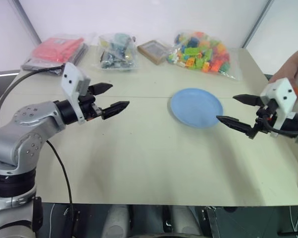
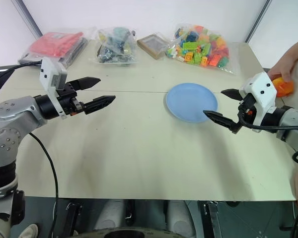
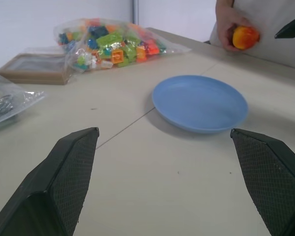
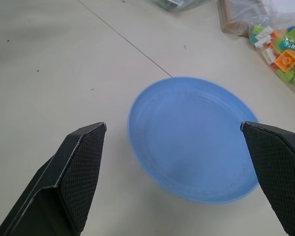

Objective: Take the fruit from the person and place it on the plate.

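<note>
The handover had not begun: the fruit [image 2: 283, 87] sat in the person's hand [image 2: 284, 65] behind the right end effector [image 2: 222, 104], which gaped empty beside the plate [image 2: 191, 102]. Next, that end effector should turn toward the fruit.

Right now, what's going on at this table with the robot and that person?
A person's hand holds a red-orange fruit at the table's far right edge, behind the right gripper. Both that and the left gripper hover over the table with jaws open, holding nothing. The light-blue plate lies empty between them, nearer the right gripper, so the handover has not happened yet. Bags of building blocks sit along the far edge.
</note>
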